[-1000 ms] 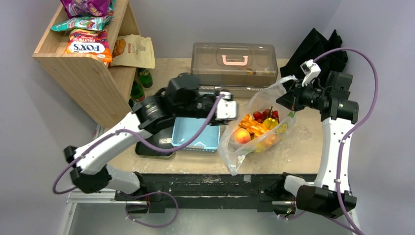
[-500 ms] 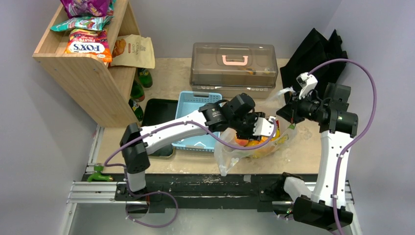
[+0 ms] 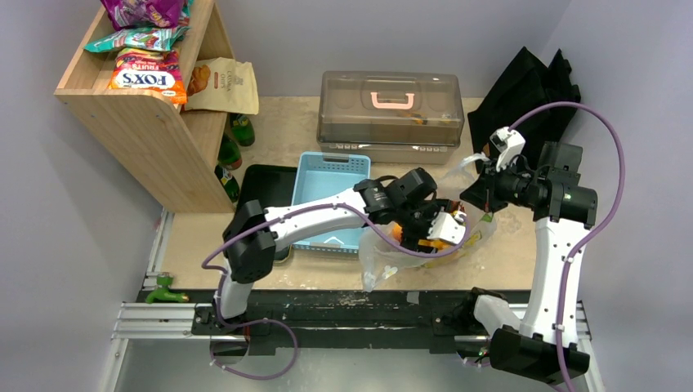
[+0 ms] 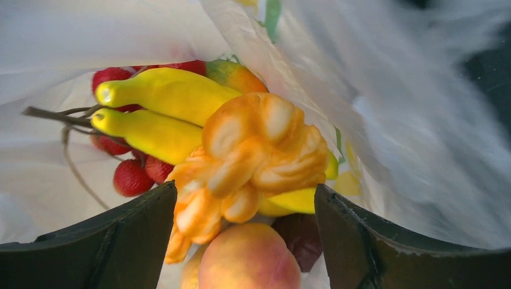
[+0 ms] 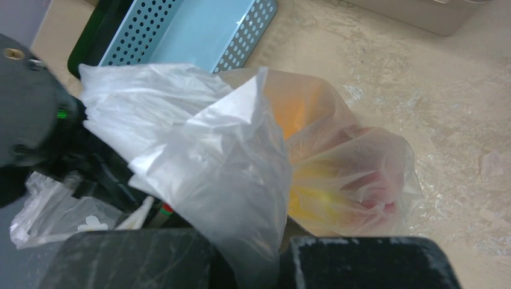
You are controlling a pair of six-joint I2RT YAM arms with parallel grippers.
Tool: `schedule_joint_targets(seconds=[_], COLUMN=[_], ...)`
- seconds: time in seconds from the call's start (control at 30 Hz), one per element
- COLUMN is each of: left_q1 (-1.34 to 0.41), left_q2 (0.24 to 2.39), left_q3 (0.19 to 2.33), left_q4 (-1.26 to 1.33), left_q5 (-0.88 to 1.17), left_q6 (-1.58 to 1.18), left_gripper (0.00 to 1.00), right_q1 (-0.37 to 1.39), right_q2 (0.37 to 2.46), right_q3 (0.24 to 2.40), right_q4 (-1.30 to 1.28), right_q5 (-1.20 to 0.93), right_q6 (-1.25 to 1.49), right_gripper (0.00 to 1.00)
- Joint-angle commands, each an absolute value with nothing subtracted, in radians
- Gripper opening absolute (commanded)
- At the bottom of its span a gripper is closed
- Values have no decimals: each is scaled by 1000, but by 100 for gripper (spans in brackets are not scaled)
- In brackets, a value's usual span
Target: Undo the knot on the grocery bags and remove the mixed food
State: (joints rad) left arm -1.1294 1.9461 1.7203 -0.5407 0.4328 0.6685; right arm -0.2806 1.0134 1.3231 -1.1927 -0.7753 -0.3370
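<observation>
The clear plastic bag (image 3: 376, 255) lies open at the table's front right, and no knot shows. My right gripper (image 3: 484, 174) is shut on the bag's upper edge (image 5: 199, 150) and holds it up; in the right wrist view the gripper (image 5: 256, 260) pinches the film. My left gripper (image 3: 441, 229) is open inside the bag mouth. In the left wrist view the gripper (image 4: 244, 241) has its fingers either side of the braided bread (image 4: 253, 150) and a peach (image 4: 247, 262), not touching them. Behind lie bananas (image 4: 163, 108) and small red fruits (image 4: 129, 177).
A blue basket (image 3: 327, 175) and a black tray (image 3: 263, 184) sit left of the bag. A clear lidded box with a pink handle (image 3: 391, 106) stands behind. A wooden shelf with snack bags (image 3: 139, 90) is at the back left, a black fabric bag (image 3: 531, 82) at the back right.
My left arm swung right from above the blue basket and went down into the open bag. My right gripper kept hold of the bag's edge, shifting only slightly.
</observation>
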Motion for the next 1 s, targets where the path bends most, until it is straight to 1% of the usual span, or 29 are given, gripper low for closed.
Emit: schedule_joint_targets(seconds=[0.0,0.03,0.07,0.17,0.27,0.37,0.53,0.63,0.67,0.7,0.77,0.8,0.9,0.97], left_q1=[-1137,-1137,-1137,-1137,-1137,-1137,-1133,-1132,-1132,-1132,-1132,-1133,-1134,-1135], left_q2=[2038,2051,2061,2045,1938,1839,1755,1736,1744,1766,1800,1813,1852,1889], left_q3=[1795,1804,1810,1818,1762,1748,1778,1774,1780,1797,1823,1828,1813,1817], left_q4=[-553,-558,-559,-545,-452,-402,-420,-458,-490,-542,-616,-646,-680,-688], left_q5=[508,500,489,478,508,543,554,549,545,545,539,538,532,511], left_q6=[718,722,727,707,660,609,541,551,567,611,662,710,836,907], left_gripper=[80,78,73,43,17,0,0,0,8,24,49,58,74,77], right_q1=[-281,-282,-281,-281,-281,-281,-281,-281,-281,-281,-281,-281,-281,-281], right_q2=[1003,1005,1003,1002,1002,1002,999,995,994,993,988,979,962,954], right_q3=[1334,1335,1335,1332,1319,1301,1284,1274,1273,1277,1281,1278,1251,1241], right_q4=[-1212,-1213,-1213,-1210,-1211,-1195,-1163,-1151,-1155,-1165,-1199,-1211,-1226,-1236], right_q5=[-795,-795,-795,-796,-783,-784,-784,-787,-795,-808,-801,-804,-790,-774], right_q6=[-363,-365,-367,-382,-399,-403,-403,-403,-405,-415,-451,-473,-504,-526], right_gripper=[0,0,0,0,0,0,0,0,0,0,0,0,0,0])
